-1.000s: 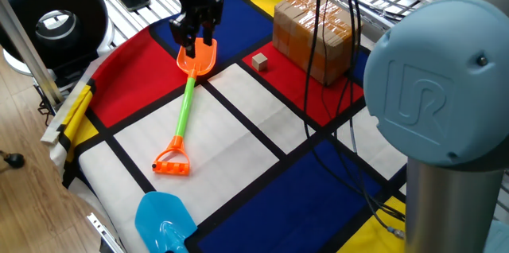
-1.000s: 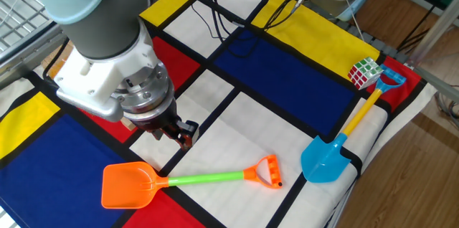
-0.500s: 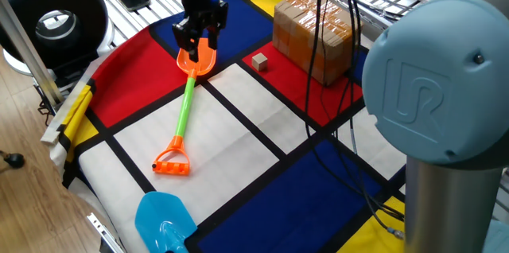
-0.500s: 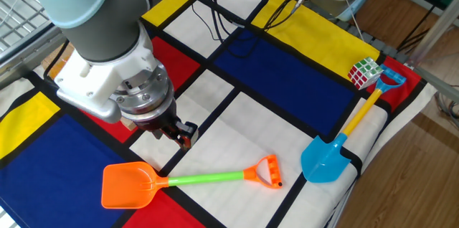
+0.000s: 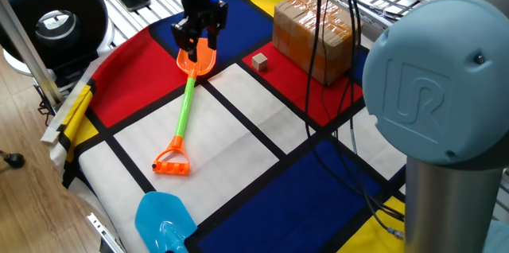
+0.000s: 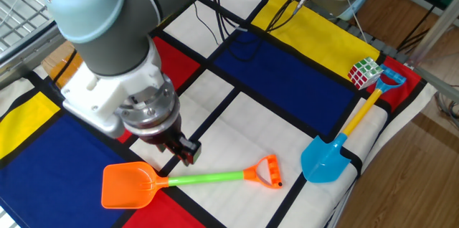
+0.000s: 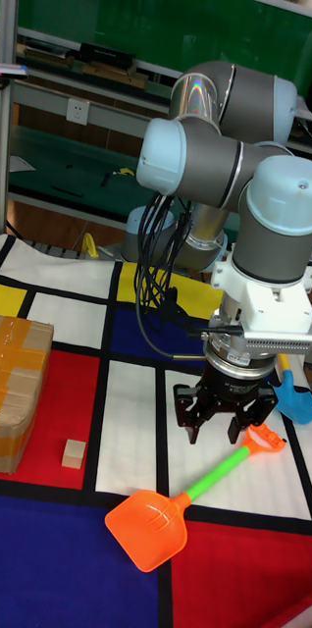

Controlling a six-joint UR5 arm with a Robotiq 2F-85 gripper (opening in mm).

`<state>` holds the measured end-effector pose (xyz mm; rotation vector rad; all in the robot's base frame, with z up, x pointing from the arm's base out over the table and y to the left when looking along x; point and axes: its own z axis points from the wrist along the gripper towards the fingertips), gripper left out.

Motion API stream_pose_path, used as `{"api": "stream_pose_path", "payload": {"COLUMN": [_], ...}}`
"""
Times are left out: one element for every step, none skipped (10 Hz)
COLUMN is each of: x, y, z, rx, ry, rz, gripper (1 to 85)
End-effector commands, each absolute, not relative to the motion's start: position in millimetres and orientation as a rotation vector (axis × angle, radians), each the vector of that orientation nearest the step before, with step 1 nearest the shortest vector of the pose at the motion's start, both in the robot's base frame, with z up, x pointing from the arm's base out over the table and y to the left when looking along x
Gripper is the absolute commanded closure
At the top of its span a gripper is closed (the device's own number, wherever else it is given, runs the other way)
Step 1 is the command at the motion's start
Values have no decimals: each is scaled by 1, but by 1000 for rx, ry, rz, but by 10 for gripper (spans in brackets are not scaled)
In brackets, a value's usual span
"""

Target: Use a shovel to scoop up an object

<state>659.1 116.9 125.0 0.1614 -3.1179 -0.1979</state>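
The shovel lies flat on the cloth, with its orange blade (image 5: 196, 60), green shaft (image 5: 184, 103) and orange end loop (image 5: 172, 162). It also shows in the other fixed view (image 6: 130, 185) and the tall view (image 7: 148, 530). My gripper (image 5: 199, 44) hovers open just above it, near where the blade meets the shaft, with nothing between its fingers (image 6: 188, 153). In the tall view the gripper (image 7: 225, 420) hangs over the shaft. The object, a tiny tan cube (image 5: 259, 62) (image 7: 74, 453), sits alone on a red patch a short way from the blade.
A big tape-wrapped cardboard box (image 5: 312, 34) (image 7: 14, 378) stands just beyond the cube. A light blue shovel (image 6: 326, 160) (image 5: 163, 221) and a Rubik's cube (image 6: 364, 72) lie near the table's edge. Black cables (image 6: 222, 24) trail across the cloth.
The gripper has turned a little about its axis and the wrist has shifted slightly over the shovel. Shovel and cube lie where they were.
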Motion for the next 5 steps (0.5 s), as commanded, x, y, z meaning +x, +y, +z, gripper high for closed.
{"api": "stream_pose_path", "payload": {"x": [670, 668, 669, 675, 676], "y": [120, 117, 113, 114, 113], "z": [126, 126, 125, 125, 125], "rx": [161, 180, 192, 129, 34], "ry": [-3121, -3116, -3118, -3144, -3147], "rz": [-214, -200, -171, -180, -170], "gripper": [307, 307, 307, 307, 307]}}
